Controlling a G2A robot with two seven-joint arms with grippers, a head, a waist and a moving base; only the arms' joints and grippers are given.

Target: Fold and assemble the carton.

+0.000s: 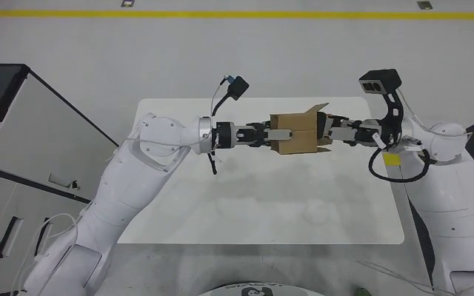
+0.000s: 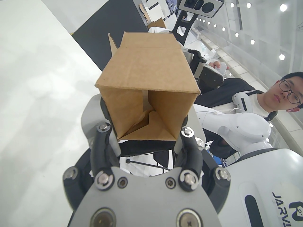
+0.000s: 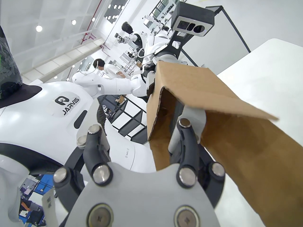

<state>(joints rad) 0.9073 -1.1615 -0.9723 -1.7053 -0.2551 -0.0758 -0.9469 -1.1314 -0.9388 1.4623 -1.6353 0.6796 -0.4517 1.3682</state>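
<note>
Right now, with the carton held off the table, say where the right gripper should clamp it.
Clamp the carton by its side panel at the open end facing the right gripper. Its edge stands between that gripper's open fingers, one seemingly inside the tube. Come straight in along the carton's length, opposite the left gripper, which pinches the other end.

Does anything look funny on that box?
Yes. The carton, held between the left gripper and the right gripper, isn't closed: at the right gripper's end a flap sticks out loose instead of lying folded flat.
</note>
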